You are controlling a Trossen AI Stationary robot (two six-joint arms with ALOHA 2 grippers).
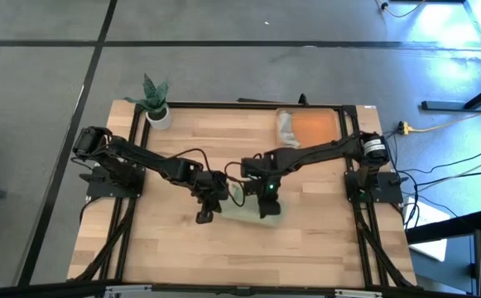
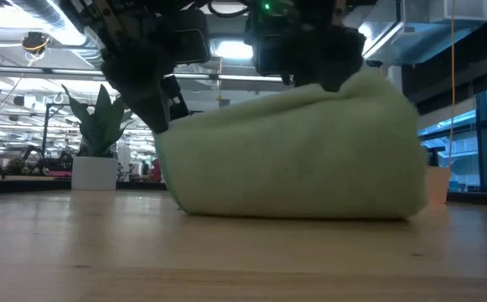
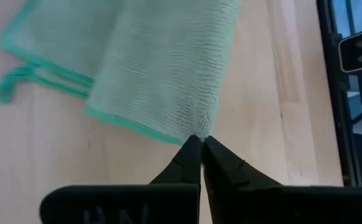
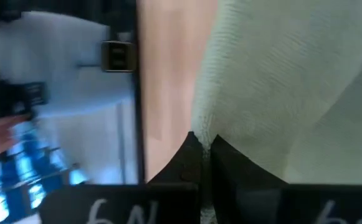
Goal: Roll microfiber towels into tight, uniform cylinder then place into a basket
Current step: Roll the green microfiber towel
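Observation:
The light green microfiber towel [image 1: 252,209] lies bunched in a loose mound [image 2: 293,159] on the table's middle, its underside on the wood. A teal-hemmed flap [image 3: 43,62] spreads flat beside it. My left gripper [image 1: 226,199] is shut at the towel's left end. My right gripper [image 1: 266,199] is shut on its top, toward the right end. The orange basket [image 1: 319,128] stands at the far right with a grey towel [image 1: 286,128] lying in its left part. My left gripper pinches the green towel's hemmed corner [image 3: 192,129] between its two fingertips, slanting down from the table's left; the towel rests on the table. My right gripper pinches a raised fold of the towel's edge [image 4: 200,132] between its two fingers, slanting down from the right. That fold stands highest in the mound [image 2: 369,84], whose lower part lies on the table.
A small white plant pot [image 1: 158,114] stands at the table's far left corner. Bare wood [image 1: 223,257] stretches along the near side of the table. A black frame edges the table [image 1: 223,105].

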